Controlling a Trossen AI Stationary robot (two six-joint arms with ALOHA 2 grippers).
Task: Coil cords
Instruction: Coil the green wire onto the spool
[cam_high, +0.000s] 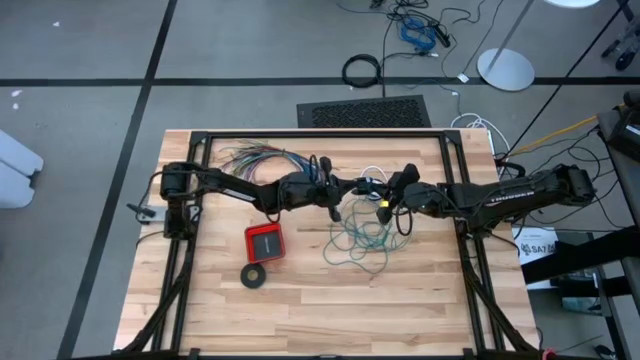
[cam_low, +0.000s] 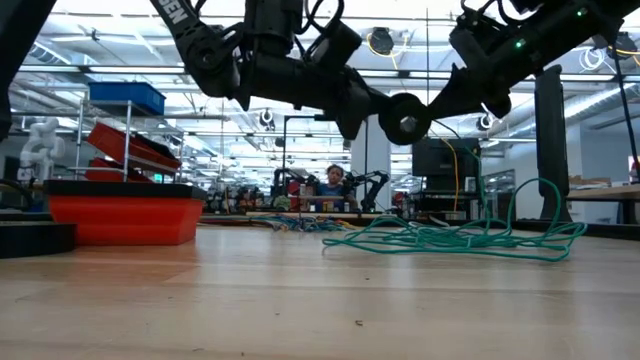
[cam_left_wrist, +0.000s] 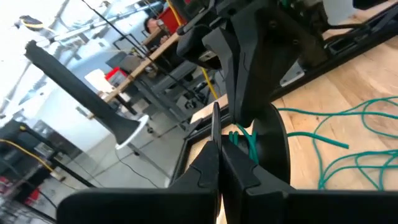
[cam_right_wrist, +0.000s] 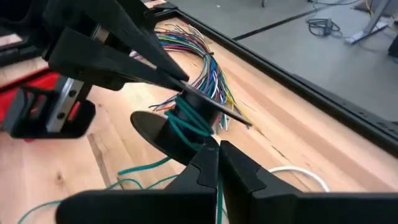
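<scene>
While both arms meet over the middle of the desk in the high view, the left gripper and the right gripper face each other, well clear of the red box and the black tape ring. The teal-green wire lies as a loose tangle just below the right gripper. The white cord shows as a small loop between the two grippers, towards the far edge. The fanned bundle of coloured wires lies apart, near the left arm.

In the low view, the teal-green wire spreads flat on the desk, with one strand rising towards a black round spool held up in the air between the arms.

In the left wrist view, the left jaws are together on a thin dark bar, with a few turns of teal wire on the spool just beyond them.

In the right wrist view, the right jaws are clamped on the teal-green wire where it leaves the spool.

The step in hand appears to be winding the wire; most of it remains uncoiled. The next move calls for keeping the strand taut while another turn is laid, and for feeding slack from the tangle without snagging.
</scene>
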